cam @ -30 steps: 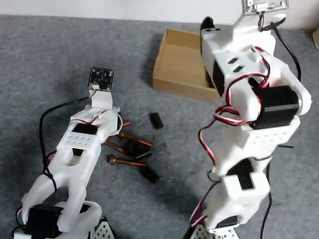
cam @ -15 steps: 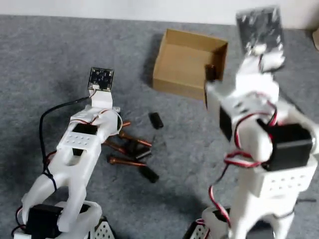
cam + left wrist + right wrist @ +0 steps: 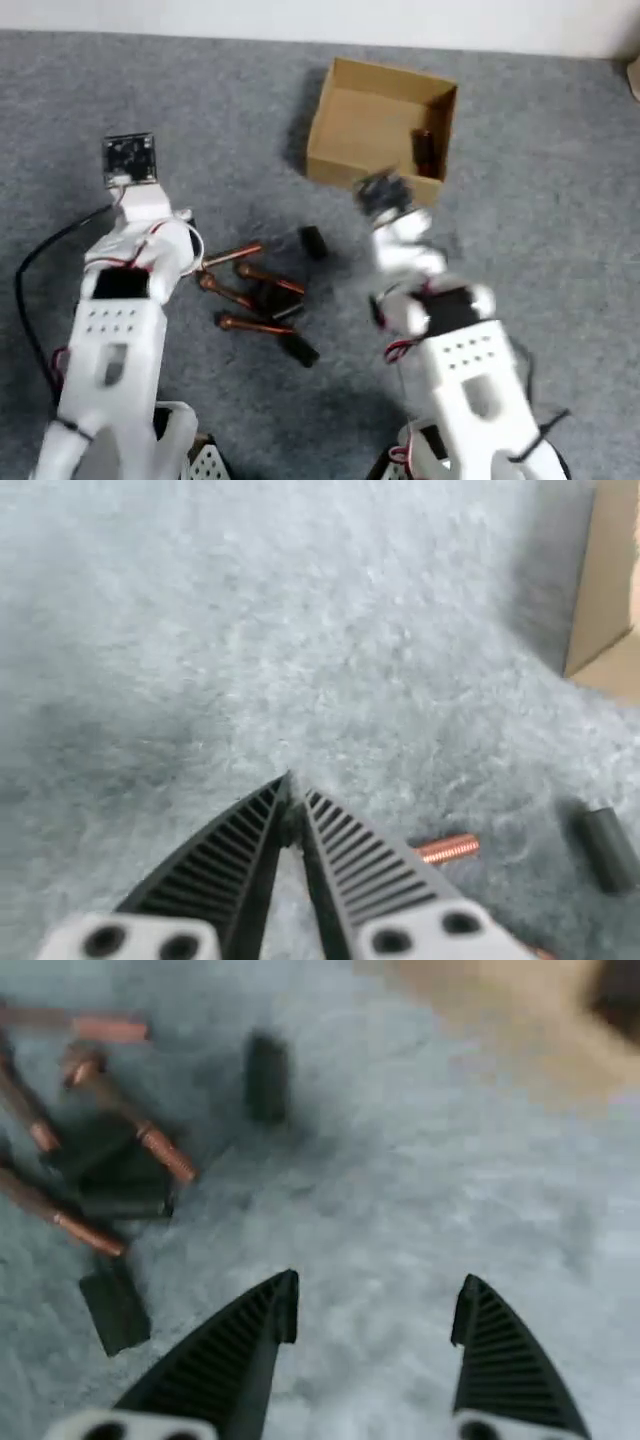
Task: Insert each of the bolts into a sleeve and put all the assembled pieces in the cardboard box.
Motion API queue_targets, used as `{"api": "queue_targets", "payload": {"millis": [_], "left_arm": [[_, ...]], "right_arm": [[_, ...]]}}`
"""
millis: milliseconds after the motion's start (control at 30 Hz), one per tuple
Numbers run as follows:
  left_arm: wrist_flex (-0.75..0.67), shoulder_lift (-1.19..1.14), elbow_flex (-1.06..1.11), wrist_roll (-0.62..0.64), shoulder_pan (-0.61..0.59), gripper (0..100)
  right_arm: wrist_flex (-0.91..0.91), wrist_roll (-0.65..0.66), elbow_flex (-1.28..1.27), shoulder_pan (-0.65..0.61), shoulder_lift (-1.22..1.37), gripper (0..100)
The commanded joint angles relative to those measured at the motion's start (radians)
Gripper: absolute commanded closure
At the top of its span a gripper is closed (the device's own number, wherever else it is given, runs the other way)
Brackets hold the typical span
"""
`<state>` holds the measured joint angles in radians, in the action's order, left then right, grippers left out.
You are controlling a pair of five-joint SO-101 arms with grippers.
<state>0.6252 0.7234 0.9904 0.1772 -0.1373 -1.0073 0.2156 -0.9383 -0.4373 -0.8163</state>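
Bolts (image 3: 252, 323): slender, copper-coloured, loosely piled

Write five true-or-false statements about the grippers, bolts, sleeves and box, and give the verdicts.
1. The left gripper is shut and empty. True.
2. The right gripper is shut. False: it is open and empty.
3. A dark piece lies inside the box. True.
4. All the bolts are in the box. False: several lie on the carpet.
5. One sleeve lies alone between the bolts and the box. True.
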Motion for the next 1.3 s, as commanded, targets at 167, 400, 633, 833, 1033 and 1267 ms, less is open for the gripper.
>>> {"api": "queue_targets", "payload": {"millis": [167,400,633,833,1033,1267], "left_arm": [[0.173,0.16,-0.018,-0.048,-0.064,99],[0.144,0.159,0.048,-0.049,-0.091,99],[0.087,0.157,0.085,-0.049,-0.091,99],[0.086,0.157,0.085,-0.049,-0.091,99],[0.086,0.157,0.087,-0.049,-0.091,99],[0.086,0.157,0.087,-0.049,-0.091,99]], "right_arm": [[0.242,-0.117,0.094,-0.154,0.302,76.7],[0.252,-0.118,0.341,-0.163,0.641,76.7],[0.318,-0.118,0.476,-0.183,0.843,76.7],[0.334,-0.181,0.567,-0.189,0.958,76.7],[0.337,-0.209,0.619,-0.189,1.069,76.7],[0.335,-0.209,0.611,-0.188,1.087,81.1]]}}
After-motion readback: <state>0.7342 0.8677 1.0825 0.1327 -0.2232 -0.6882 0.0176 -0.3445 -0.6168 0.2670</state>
